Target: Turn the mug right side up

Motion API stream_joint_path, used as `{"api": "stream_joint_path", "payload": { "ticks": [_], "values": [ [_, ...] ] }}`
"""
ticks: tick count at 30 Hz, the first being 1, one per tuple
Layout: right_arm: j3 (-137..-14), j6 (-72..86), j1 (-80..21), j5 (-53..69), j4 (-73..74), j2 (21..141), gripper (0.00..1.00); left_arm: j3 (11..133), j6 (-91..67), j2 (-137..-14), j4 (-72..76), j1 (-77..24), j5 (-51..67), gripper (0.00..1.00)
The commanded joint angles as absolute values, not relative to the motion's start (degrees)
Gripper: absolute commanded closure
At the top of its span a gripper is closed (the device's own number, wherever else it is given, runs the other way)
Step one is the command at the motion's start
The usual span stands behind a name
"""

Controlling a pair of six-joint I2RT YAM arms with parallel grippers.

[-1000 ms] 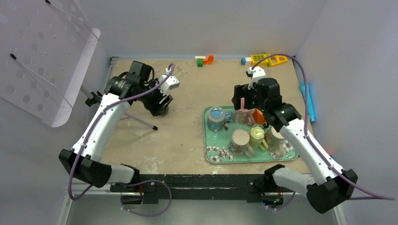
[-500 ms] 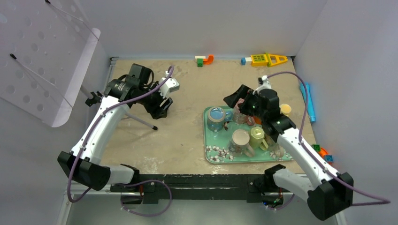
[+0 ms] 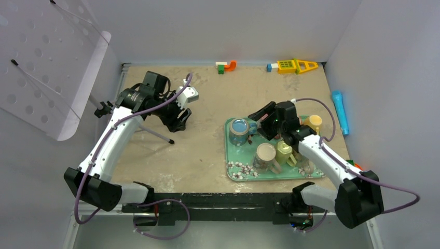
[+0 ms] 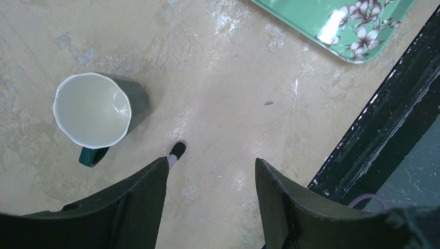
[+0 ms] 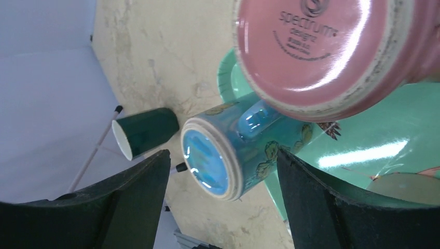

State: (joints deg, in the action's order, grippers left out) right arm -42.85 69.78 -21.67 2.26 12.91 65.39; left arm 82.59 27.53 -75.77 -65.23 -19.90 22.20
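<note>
A dark green mug (image 4: 92, 110) stands upright on the table, its white inside showing; it also shows in the right wrist view (image 5: 145, 132). My left gripper (image 4: 211, 162) (image 3: 176, 118) is open and empty above the table, just beside that mug. On the green floral tray (image 3: 236, 168), a blue butterfly mug (image 3: 239, 126) (image 5: 228, 150) and a pink mug (image 5: 321, 46) stand base up. My right gripper (image 5: 222, 152) (image 3: 259, 115) is open, apart from the blue mug, which shows between its fingers.
The tray also holds a beige-topped mug (image 3: 265, 154), a yellow-green mug (image 3: 284, 150) and a yellow cup (image 3: 314, 122). A thin rod with a black tip (image 3: 155, 135) lies by the green mug. A blue cylinder (image 3: 340, 111) and toy blocks (image 3: 225, 66) lie along the edges.
My right arm has swung down and left from the tray's rear, and its gripper now points at the blue mug. The left gripper has barely moved.
</note>
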Motion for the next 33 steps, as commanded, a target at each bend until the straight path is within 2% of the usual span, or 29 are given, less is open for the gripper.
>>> {"api": "stream_joint_path", "payload": {
  "ticks": [1,7,13,19,24,25,30,33],
  "values": [
    [-43.5,76.81,-21.59,1.25,14.45,66.66,0.19,82.44,26.85,-74.37,-63.81,-19.78,23.72,0.34],
    [-46.03,80.04,-21.55,0.09,14.62,72.54,0.17,82.59,26.64,-74.36,-63.52,-19.76,24.63,0.34],
    [-48.31,82.55,-21.86,2.17,11.69,79.7,0.31,82.08,26.99,-73.67,-63.21,-19.77,24.52,0.34],
    [-48.05,82.6,-22.19,1.62,8.56,81.74,0.57,81.83,27.04,-73.31,-62.78,-19.77,24.58,0.34],
    [-44.76,80.96,-22.21,5.34,0.91,82.96,0.97,81.91,27.07,-73.34,-62.75,-19.78,24.7,0.34],
    [-43.99,80.18,-22.18,6.14,-1.6,82.92,1.0,81.91,27.13,-73.44,-62.82,-19.78,24.72,0.34],
    [-43.46,70.42,-22.93,8.11,-7.9,80.04,1.0,82.14,27.39,-73.22,-63.78,-19.77,25.98,0.34],
    [-41.78,60.77,-24.0,12.03,-16.5,75.68,1.0,83.13,27.52,-73.37,-65.35,-19.77,29.15,0.34]
  ]
}}
